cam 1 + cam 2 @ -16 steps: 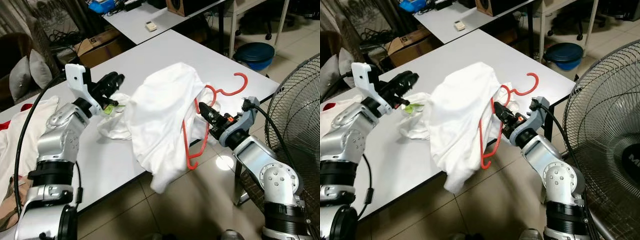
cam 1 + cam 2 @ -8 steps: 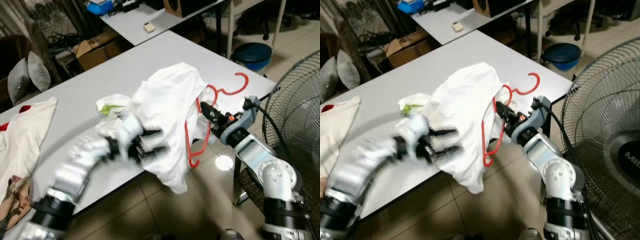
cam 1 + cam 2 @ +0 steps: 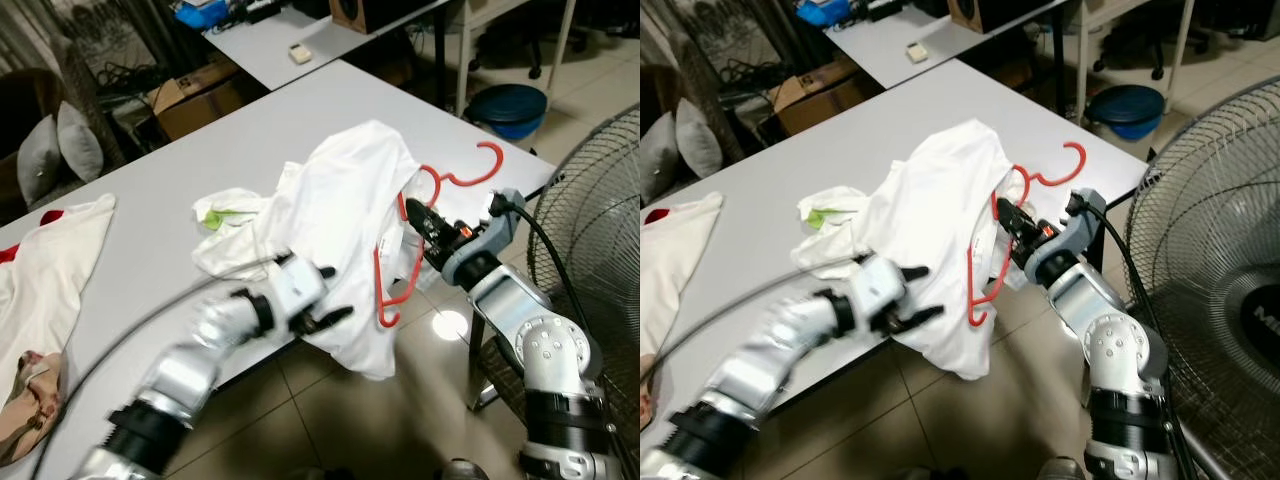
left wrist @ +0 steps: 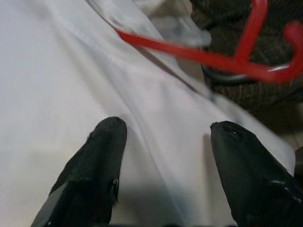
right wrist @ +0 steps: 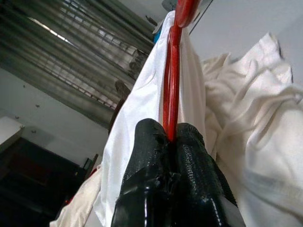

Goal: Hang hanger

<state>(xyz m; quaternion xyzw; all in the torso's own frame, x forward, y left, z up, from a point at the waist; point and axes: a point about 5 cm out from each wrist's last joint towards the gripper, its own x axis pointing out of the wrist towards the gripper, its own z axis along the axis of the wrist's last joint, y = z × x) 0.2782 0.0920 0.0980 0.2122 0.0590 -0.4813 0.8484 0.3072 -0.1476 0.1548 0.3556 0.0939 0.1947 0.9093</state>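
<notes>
At table's near edge: red hanger [image 3: 425, 225], tilted, partly inside a white shirt [image 3: 345, 210] draped over the grey table [image 3: 150, 190]. Right gripper [image 3: 418, 215] clamped on the hanger's wire. Left gripper [image 3: 325, 295], fingers [image 4: 97, 172] spread, against the shirt's hanging hem. Standing fan [image 3: 600, 230] just beside the right arm.

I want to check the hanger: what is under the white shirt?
Under the white shirt the red hanger goes in; its hook and lower bar show, held by the right hand. The table lies beneath. The hanger's covered part cannot be seen.
</notes>
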